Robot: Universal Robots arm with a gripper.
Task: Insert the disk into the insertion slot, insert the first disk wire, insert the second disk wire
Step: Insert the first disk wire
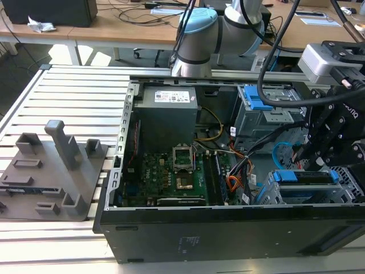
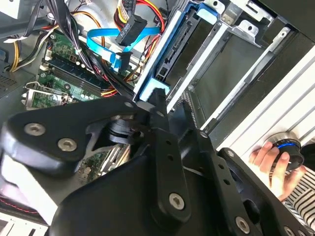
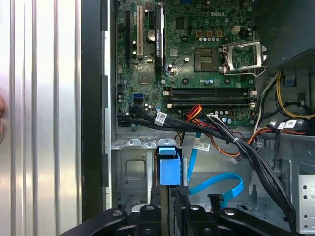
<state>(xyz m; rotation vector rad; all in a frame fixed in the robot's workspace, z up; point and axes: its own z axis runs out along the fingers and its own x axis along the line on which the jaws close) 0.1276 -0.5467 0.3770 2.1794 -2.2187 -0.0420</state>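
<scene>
Exterior view:
- Worktop point(image 1: 74, 97): silver aluminium slats, running 9 to 3 o'clock, bright glare on the ribs.
- Wooden desk point(image 1: 114, 27) across 12 o'clock, behind worktop.
- Dark box point(image 1: 51, 11) on desk at 11 o'clock, crumpled white paper point(image 1: 40, 24) just beside it.
- Loose black cables point(image 1: 137, 14) on desk near 12 o'clock; white sheets point(image 1: 322, 21) at 1 o'clock.
- Dark floor point(image 1: 20, 63) under desk at 10 o'clock.
- Light even, bright, no hard shadows.

Slatted worktop also in both wrist views point(image 3: 44, 118) point(image 2: 275, 113).
</scene>
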